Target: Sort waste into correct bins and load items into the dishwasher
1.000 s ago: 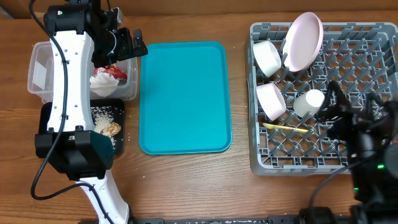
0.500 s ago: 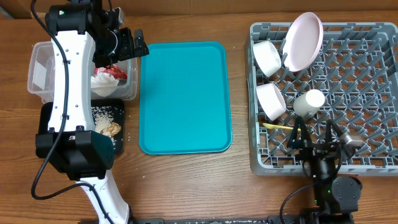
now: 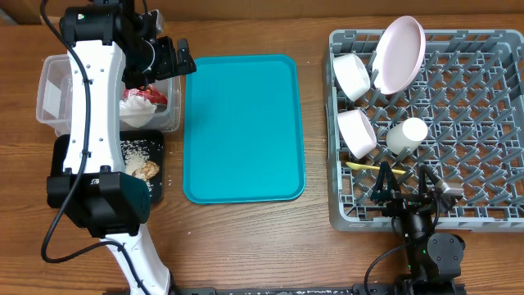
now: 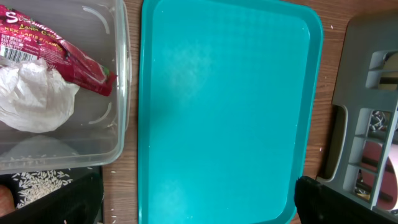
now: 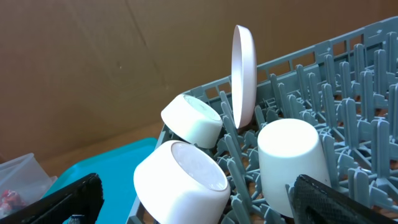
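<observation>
My left gripper (image 3: 172, 59) hangs at about 10 o'clock on the table, over the seam between the clear tub (image 3: 47, 102) and the teal tray (image 3: 243, 127). Its jaws are spread wide and hold nothing. In the tub the red wrapper (image 4: 68, 53) lies beside the white napkin (image 4: 34, 99). Just toward 6 o'clock from the tub sits the black tray (image 3: 157, 187), holding the rice crumbs (image 3: 141, 149) and the brown lump (image 3: 146, 170).

My right gripper (image 3: 407, 190) sits low at the 6 o'clock edge of the grey rack (image 3: 483, 106) — jaws wide, nothing between them. The rack fills the table's 3 o'clock side. In its 10-to-11 o'clock part the pink plate (image 3: 399, 53) stands on edge, with the upper bowl (image 3: 352, 75) tipped beside it. The lower bowl (image 3: 358, 133) and the white cup (image 3: 407, 133) rest toward 6 o'clock of those, and the yellow spoon (image 3: 375, 167) lies flat just past them.
</observation>
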You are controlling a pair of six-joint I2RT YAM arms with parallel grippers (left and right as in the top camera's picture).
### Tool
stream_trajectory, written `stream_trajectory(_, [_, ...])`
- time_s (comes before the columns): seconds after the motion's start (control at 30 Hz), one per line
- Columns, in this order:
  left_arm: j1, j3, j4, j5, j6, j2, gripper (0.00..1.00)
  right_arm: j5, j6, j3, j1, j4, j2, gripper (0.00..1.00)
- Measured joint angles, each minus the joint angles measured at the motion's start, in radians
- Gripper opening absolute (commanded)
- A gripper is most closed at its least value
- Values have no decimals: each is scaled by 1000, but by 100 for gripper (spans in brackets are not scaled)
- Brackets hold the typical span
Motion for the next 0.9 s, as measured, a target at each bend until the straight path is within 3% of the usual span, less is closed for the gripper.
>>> stream_trajectory(0.9, [-25, -3, 13, -30, 9, -21, 100, -3, 0, 0, 0, 0, 0, 100])
